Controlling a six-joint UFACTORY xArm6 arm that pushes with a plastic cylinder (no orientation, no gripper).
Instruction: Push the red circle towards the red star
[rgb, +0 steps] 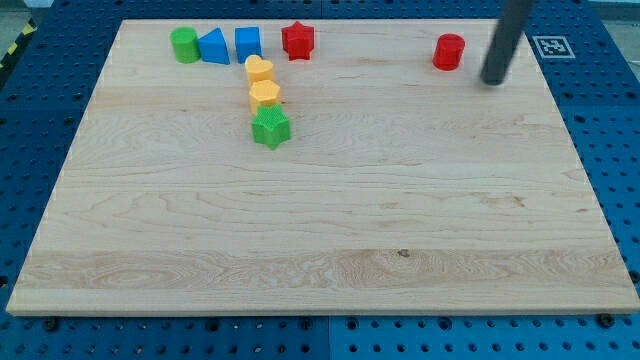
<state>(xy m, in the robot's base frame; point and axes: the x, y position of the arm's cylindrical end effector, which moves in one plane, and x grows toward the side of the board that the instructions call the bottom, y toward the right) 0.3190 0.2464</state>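
Observation:
The red circle stands near the view's top right of the wooden board. The red star stands near the top, left of centre, well apart from the circle. My tip is on the board just to the right of the red circle and slightly below it, with a small gap between them. The dark rod rises from it toward the view's top edge.
A green circle, a blue triangle and a blue square line up left of the red star. Below them a yellow heart, a yellow hexagon and a green star form a column.

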